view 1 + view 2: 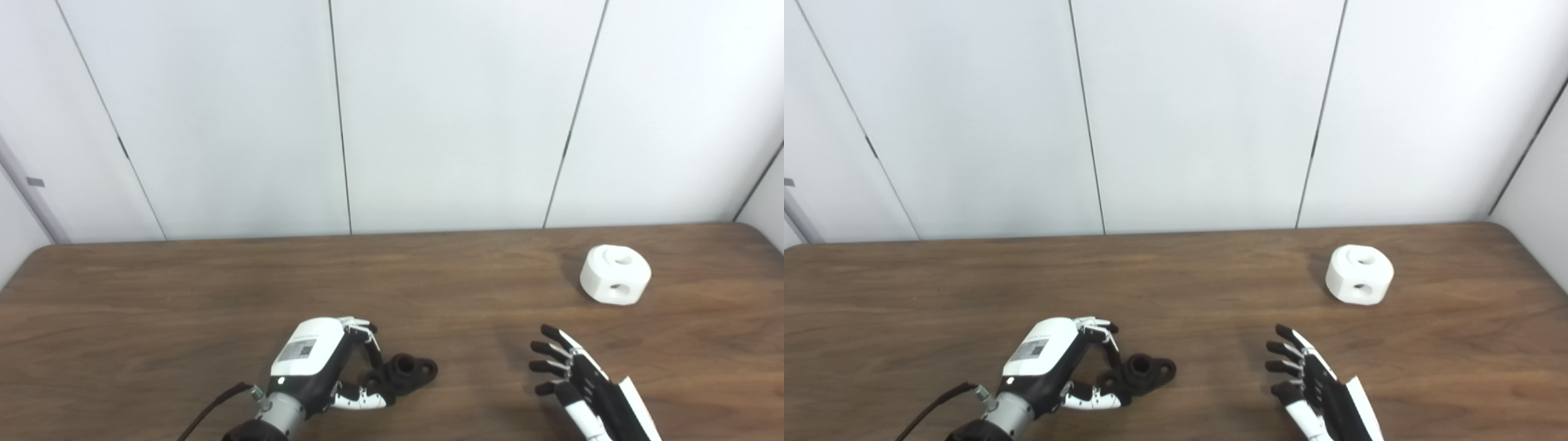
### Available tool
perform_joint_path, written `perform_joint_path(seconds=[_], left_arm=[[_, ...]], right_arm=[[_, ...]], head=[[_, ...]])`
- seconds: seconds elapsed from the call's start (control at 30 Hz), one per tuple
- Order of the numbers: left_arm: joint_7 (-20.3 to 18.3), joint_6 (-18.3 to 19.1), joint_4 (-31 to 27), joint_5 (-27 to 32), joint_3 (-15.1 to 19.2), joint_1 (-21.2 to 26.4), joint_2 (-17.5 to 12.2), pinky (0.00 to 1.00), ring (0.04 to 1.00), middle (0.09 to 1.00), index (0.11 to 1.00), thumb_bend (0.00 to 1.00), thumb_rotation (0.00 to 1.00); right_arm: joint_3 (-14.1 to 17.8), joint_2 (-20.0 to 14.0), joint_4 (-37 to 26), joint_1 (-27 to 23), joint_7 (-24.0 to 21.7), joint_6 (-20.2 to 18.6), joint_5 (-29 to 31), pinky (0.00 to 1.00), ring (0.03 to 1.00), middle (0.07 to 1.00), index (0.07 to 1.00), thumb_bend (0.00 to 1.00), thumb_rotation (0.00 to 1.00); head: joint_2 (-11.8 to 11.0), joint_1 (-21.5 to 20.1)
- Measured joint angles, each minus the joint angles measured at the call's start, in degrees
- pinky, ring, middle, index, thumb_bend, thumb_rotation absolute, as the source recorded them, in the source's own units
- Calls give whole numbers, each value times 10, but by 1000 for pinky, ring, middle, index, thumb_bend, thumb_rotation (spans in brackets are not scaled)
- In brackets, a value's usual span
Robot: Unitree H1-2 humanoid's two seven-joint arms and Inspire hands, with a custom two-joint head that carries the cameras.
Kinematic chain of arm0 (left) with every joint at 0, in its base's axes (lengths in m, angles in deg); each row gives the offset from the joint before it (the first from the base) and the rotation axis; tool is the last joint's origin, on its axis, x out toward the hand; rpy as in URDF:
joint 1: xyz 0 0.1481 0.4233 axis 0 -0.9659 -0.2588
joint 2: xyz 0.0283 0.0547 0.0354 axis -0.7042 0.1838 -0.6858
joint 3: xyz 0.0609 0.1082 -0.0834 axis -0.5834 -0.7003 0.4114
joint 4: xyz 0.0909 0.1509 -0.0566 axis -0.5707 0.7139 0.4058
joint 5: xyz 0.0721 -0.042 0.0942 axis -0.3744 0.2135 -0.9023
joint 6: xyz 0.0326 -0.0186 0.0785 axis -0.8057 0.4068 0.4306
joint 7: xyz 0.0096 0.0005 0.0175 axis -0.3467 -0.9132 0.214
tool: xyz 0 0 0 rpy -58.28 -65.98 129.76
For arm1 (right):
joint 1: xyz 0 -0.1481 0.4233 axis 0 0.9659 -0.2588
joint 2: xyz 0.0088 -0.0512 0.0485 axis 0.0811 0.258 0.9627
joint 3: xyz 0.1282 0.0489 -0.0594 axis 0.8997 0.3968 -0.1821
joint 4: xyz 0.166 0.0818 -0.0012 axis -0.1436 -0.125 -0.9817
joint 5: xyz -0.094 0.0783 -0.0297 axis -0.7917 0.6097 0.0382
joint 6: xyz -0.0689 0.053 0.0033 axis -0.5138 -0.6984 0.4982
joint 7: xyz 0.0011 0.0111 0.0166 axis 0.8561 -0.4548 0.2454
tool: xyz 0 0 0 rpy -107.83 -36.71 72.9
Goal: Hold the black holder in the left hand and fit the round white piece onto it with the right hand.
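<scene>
The black holder (407, 370) lies flat on the wooden table (184, 294) near the front middle. It has a raised round collar and a lug with a hole at its right end. My left hand (324, 367) lies just left of it, fingers and thumb closed around its left end. The holder still rests on the table. The round white piece (615, 274), a thick disc with holes in its top and side, sits far right towards the back. My right hand (572, 376) is open and empty at the front right, fingers spread, well short of the white piece.
White wall panels (453, 110) stand right behind the table's back edge. The table's rounded right corner (753, 229) is close to the white piece. A black cable (208, 410) trails from my left wrist.
</scene>
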Motion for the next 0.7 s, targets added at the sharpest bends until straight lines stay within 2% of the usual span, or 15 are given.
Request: perform_joint_path(seconds=[0.1, 0.17, 0.2, 0.27, 0.33, 0.4, 0.43, 0.47, 0.53, 0.57, 0.6, 0.7], left_arm=[[-5, 0, 0, 0, 4, 0, 0, 870, 870, 813, 482, 517, 44], [-5, -3, 0, 2, 9, 0, -2, 888, 871, 812, 482, 517, 44], [-5, -8, 1, 5, 13, 0, -6, 910, 874, 812, 482, 517, 43], [-5, -25, 3, 15, 23, 0, -16, 917, 874, 814, 482, 517, 43], [-4, -38, 8, 27, 33, 0, -25, 912, 867, 813, 482, 516, 42], [-3, -50, 16, 36, 40, 0, -31, 910, 866, 812, 482, 516, 42], [-3, -53, 20, 41, 43, 0, -33, 924, 873, 818, 483, 516, 41], [-5, -54, 23, 46, 46, 0, -34, 930, 875, 821, 483, 515, 41], [-9, -61, 23, 52, 47, 1, -34, 935, 873, 818, 483, 515, 40], [-11, -66, 23, 56, 48, 1, -34, 937, 875, 819, 483, 515, 40], [-14, -68, 23, 59, 49, 1, -34, 953, 877, 819, 483, 515, 40], [-24, -69, 23, 69, 55, 3, -35, 982, 882, 820, 483, 515, 40]], right_arm=[[12, -5, -50, -1, -11, -30, 50, 487, 682, 782, 830, 719, 798], [43, -17, -102, -8, -19, -36, 83, 388, 587, 707, 768, 732, 746], [70, -30, -132, -17, -19, -41, 98, 354, 550, 681, 751, 735, 732], [131, -64, -173, -41, -7, -41, 102, 294, 450, 617, 704, 723, 741], [195, -89, -180, -69, 23, -36, 67, 276, 414, 581, 676, 692, 765], [245, -97, -178, -91, 53, -43, 26, 270, 401, 570, 670, 671, 747], [264, -100, -177, -102, 64, -52, 10, 312, 451, 580, 677, 687, 690], [274, -105, -176, -111, 69, -66, -1, 361, 506, 595, 687, 744, 662], [284, -116, -174, -122, 68, -99, -18, 412, 557, 620, 700, 775, 614], [286, -121, -173, -126, 68, -112, -26, 421, 570, 637, 715, 817, 622], [289, -128, -171, -131, 66, -128, -40, 412, 569, 652, 744, 891, 645], [298, -160, -167, -142, 48, -182, -70, 400, 571, 677, 794, 962, 619]], head=[[-10, -18], [-20, -51], [-22, -59], [-31, -102], [-32, -107], [-40, -154], [-41, -158], [-48, -193], [-50, -206], [-51, -219], [-51, -226], [-46, -237]])
